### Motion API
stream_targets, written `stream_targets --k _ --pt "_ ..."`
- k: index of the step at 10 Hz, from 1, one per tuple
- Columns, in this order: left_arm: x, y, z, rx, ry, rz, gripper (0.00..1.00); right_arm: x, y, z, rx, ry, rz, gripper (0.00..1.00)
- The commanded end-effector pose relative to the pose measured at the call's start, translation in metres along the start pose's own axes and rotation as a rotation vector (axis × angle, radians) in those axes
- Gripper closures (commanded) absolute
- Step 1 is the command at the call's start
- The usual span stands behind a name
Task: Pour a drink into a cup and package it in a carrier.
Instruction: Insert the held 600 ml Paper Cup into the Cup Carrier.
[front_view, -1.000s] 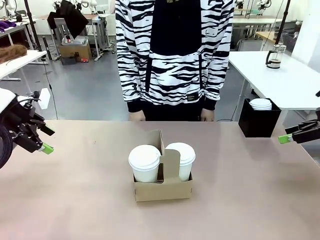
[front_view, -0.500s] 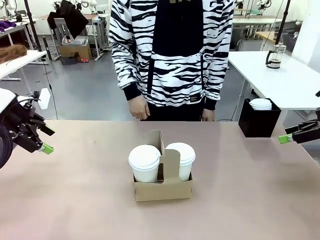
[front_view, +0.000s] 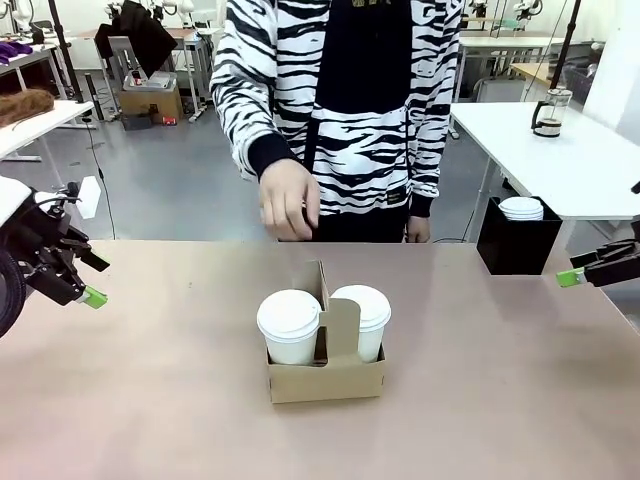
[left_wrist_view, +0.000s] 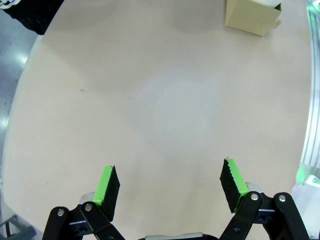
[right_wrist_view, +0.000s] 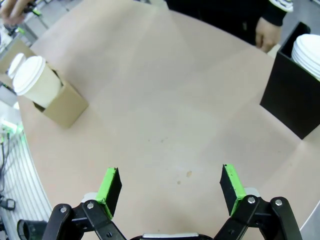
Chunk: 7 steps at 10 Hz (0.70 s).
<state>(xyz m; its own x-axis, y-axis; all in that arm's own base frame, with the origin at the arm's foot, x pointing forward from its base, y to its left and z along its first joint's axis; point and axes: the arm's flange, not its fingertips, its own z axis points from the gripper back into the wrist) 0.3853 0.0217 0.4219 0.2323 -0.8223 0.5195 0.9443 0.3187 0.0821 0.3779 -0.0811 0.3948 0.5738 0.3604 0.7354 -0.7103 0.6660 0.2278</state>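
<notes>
The brown cardboard carrier (front_view: 325, 378) stands mid-table with two white-lidded paper cups (front_view: 289, 325) (front_view: 362, 318) in its slots, one on each side of the upright handle tab. At the table's left edge my left gripper (front_view: 95, 278) hangs open and empty, well clear of the carrier. Its wrist view has the open gripper (left_wrist_view: 170, 185) over bare table, with a corner of the carrier (left_wrist_view: 252, 17) far off. My right gripper (front_view: 578, 270) is open at the right edge. From its wrist, the open gripper (right_wrist_view: 170, 185) is over bare table, with the carrier (right_wrist_view: 62, 105) and cups off to the left. A glass pot (front_view: 550, 112), holding the drink, stands on the white back table.
The person stands at the far side, one hand (front_view: 288, 200) raised above the far edge of the table, the other hand (front_view: 415, 230) low by the edge. A black box (front_view: 515, 245) holding a stack of white lids (front_view: 521, 208) sits at the far right corner.
The person's hand has lifted from the table's far edge and come forward above it. Both arms and the carrier have stayed still.
</notes>
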Motion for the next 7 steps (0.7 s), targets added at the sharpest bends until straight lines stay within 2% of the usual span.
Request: stream_targets --k 1,7 --pt "-0.0006 -0.0002 -0.0001 -0.006 -0.021 -0.007 0.00 0.0025 0.0000 0.0003 -0.013 0.008 0.006 0.00" --pt "-0.0006 -0.0002 -0.0001 -0.006 -0.021 -0.007 0.00 0.0025 0.0000 0.0003 -0.013 0.008 0.006 0.00"
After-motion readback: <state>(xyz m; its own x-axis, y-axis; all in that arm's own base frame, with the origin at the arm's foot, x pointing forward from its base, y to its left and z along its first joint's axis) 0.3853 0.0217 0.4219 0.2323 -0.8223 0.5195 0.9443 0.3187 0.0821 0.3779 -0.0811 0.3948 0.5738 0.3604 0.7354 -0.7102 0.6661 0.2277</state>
